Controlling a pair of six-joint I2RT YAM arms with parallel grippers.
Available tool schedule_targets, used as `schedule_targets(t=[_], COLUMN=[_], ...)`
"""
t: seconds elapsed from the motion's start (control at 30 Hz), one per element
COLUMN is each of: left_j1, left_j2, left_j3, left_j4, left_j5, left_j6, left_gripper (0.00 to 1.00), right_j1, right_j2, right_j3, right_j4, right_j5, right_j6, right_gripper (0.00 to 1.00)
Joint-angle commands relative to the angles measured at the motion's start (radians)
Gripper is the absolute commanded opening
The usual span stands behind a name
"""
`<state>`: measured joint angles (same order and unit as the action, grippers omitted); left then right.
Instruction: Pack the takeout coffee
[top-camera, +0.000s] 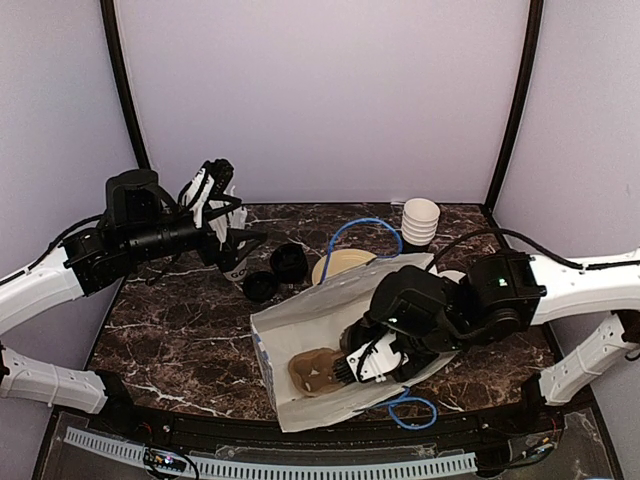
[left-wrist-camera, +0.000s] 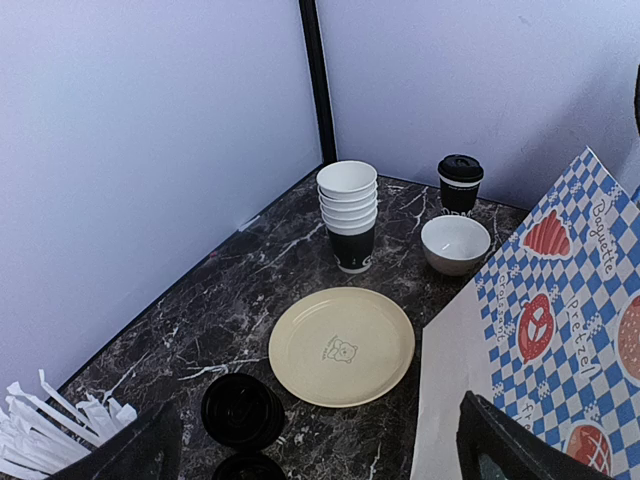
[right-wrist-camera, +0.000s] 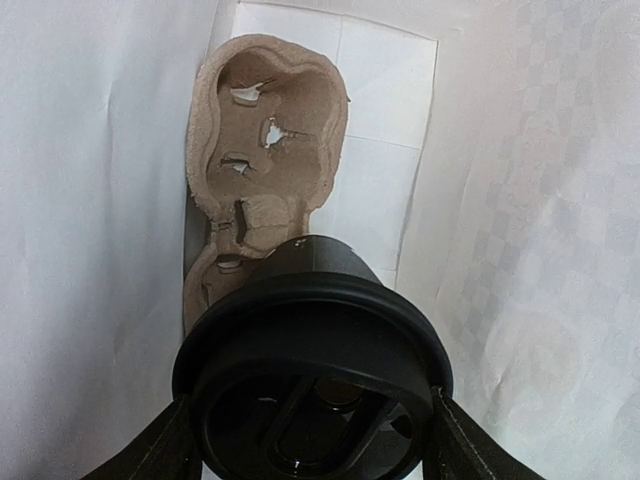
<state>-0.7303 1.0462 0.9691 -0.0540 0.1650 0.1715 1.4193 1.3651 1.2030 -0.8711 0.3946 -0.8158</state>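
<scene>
Black lidded cup (right-wrist-camera: 310, 330) clamped in my right gripper (right-wrist-camera: 310, 440) inside the bag (right-wrist-camera: 100, 200); left gripper (left-wrist-camera: 320, 450) gapes empty. Released off-centre over the pulp carrier (right-wrist-camera: 265, 150), I reckon it tips.

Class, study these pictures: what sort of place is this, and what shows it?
Likely a robot test booth staged as a café takeout counter: plain lilac walls, stacked white paper cups, a white paper bag holding a brown pulp cup carrier.

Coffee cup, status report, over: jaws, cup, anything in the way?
Left jaws open, empty. Right jaws shut on lidded coffee cup, inside paper bag, at cardboard tray. Nothing blocking.
</scene>
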Motion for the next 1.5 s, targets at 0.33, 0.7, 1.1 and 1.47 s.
schedule_targets(t=[0.33,0.7,1.1,1.47], left_j1=[0.006,0.006,0.006,0.006], left_j2=[-0.014,0.012,0.008,0.0], left_j3=[0.008,0.002,-0.013,-0.019], left_j4=[0.012,0.02,0.03,0.034], left_j5=[0.024,0.038,0.059,0.073], left_j6=[-0.009,-0.006,-0.011,-0.015], left_gripper=[0.98,0.98,0.98,0.98], right_j1=[0.063,0.062,0.056,-0.001], right_j2=[-0.102,-0.09,-0.014,0.016], right_j3=[-0.033,-0.115,0.064,-0.002], right_j4=[-0.142,-0.076,-0.193,-0.137], right_j5=[-0.21,-0.097,-0.076,-0.013], right_j6=[-0.03,-0.032,-0.005,-0.008], right_gripper=[0.52,0.53,0.52,0.52])
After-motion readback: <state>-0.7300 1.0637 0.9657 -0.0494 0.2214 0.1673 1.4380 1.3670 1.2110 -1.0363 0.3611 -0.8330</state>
